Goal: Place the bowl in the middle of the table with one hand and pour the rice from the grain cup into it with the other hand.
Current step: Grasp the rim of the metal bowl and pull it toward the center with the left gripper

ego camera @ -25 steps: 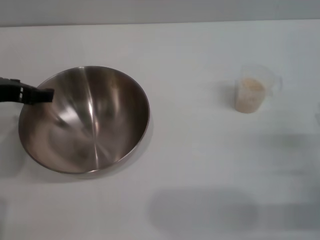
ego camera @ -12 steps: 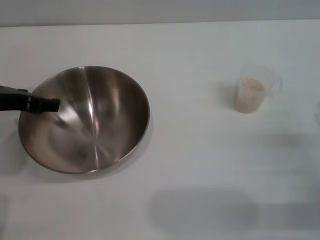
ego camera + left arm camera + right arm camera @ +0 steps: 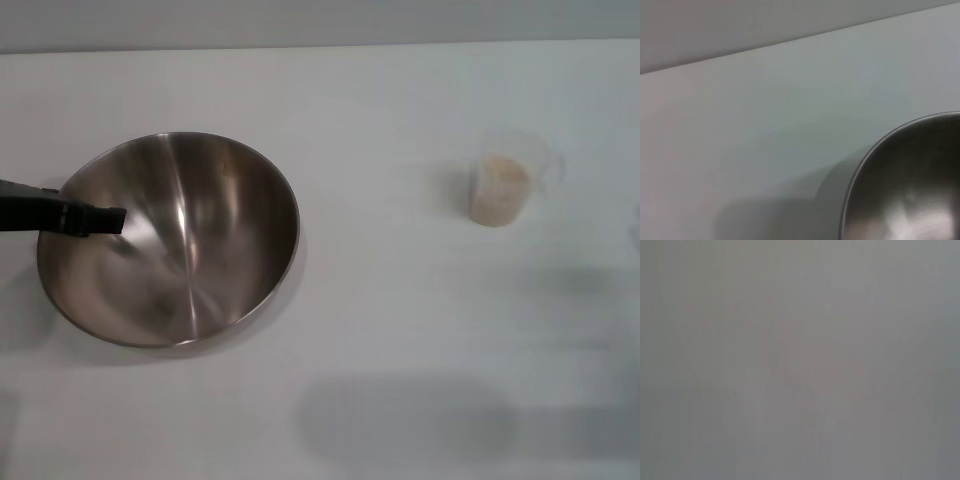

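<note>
The steel bowl (image 3: 170,240) sits on the left part of the white table (image 3: 400,300). My left gripper (image 3: 105,220) comes in from the left edge as a black bar, and its tip reaches over the bowl's left rim, inside the bowl. In the left wrist view a piece of the bowl's rim (image 3: 862,165) shows over the table (image 3: 765,115). The clear grain cup (image 3: 510,180) stands upright at the right, its handle to the right, with cream rice (image 3: 498,195) in it. My right gripper is out of view, and the right wrist view is plain grey.
The table's far edge (image 3: 320,47) runs along the top of the head view. Soft shadows (image 3: 410,420) lie on the near middle of the table.
My left gripper's tip has moved right and slightly down, further in over the bowl's left rim. Bowl and grain cup stay where they were.
</note>
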Tool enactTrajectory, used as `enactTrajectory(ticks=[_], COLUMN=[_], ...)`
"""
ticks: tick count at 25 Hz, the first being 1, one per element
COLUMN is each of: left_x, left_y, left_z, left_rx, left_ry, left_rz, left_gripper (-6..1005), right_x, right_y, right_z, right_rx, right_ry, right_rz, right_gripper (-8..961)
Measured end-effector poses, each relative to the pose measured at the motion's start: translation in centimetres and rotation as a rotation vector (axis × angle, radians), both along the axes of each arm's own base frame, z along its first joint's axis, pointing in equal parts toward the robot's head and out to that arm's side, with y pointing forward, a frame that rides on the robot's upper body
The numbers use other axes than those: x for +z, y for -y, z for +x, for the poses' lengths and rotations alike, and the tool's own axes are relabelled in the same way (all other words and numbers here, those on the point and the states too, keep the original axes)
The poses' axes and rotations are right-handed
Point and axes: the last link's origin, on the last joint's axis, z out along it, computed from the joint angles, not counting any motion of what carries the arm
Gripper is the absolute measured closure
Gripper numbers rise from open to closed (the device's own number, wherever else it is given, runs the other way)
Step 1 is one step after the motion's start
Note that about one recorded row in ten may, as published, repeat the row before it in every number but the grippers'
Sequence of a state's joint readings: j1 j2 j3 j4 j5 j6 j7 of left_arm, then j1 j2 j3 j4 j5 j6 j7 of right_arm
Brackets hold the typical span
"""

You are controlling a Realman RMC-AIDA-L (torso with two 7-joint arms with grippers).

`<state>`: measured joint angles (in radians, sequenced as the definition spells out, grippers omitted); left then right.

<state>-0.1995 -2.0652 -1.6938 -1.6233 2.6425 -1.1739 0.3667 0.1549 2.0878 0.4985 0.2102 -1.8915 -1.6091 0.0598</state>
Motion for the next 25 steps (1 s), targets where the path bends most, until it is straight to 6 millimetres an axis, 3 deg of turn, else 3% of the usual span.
enactTrajectory(ticks=[8,19,21,25], left_x=[-0.1,-0.6,-0.5,0.1], left_y=[-0.2,-0.7,-0.8,-1.0], left_z=[0.5,0.8,1.1,1.5], left_rx=[-0.035,-0.051,-0.056,-0.051], left_ry=[-0.009,-0.012,0.018,0.104], left_rz=[-0.008,-0.033,-0.032,-0.017], left_gripper=[233,690,861,895], right_x=[0.0,0.0,0.0,-0.1], right_y=[0.0,-0.1,-0.1,-0.1], right_z=[0.0,-0.1,-0.1,-0.1], right_rx=[0.003,0.004,0.004,0.004], right_ry=[0.001,0.001,0.001,0.000], right_rz=[-0.002,-0.002,-0.002,-0.002], right_gripper=[127,128,128,127])
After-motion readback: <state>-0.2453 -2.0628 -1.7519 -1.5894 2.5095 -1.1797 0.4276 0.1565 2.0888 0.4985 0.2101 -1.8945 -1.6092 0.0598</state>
